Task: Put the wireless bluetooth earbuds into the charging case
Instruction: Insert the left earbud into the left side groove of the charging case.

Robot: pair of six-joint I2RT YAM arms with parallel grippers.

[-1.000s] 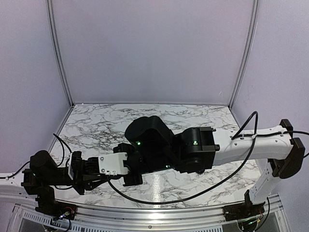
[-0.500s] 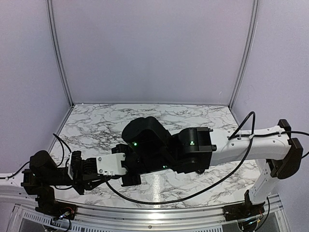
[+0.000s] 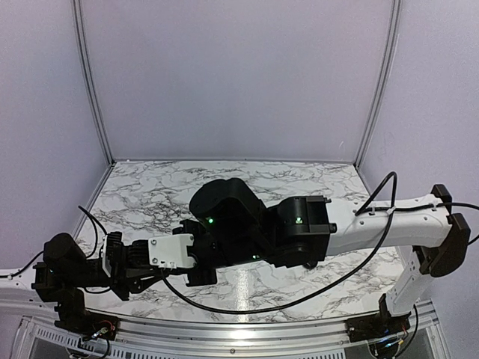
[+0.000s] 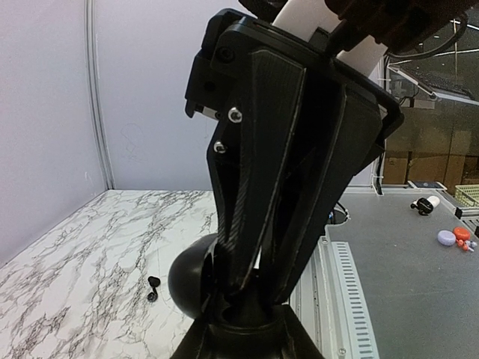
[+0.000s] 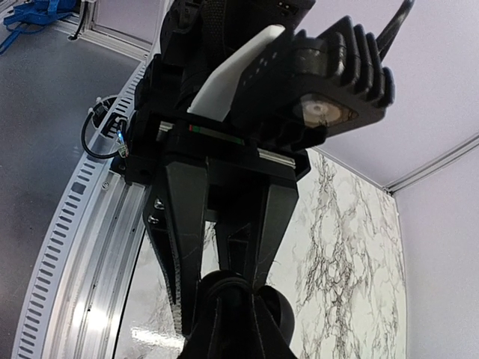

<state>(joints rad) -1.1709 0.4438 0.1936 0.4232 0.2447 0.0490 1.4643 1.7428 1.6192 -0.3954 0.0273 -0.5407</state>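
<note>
Found marble-patterned tabletop [image 3: 150, 191] enclosed by pale lilac panels [image 3: 239, 75] (slim metal posts [image 3: 91, 82] at corners), grey surface [image 4: 404, 284] beyond slotted rail [image 4: 348, 299].

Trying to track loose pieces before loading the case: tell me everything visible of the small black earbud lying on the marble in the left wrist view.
The earbud is tiny, glossy and black, and lies on the white, grey-veined marble table. It shows as two rounded dark lumps close together, likely bud and stem, though possibly two pieces; it is too small to tell. Only the table touches it. The other views do not show it.
</note>
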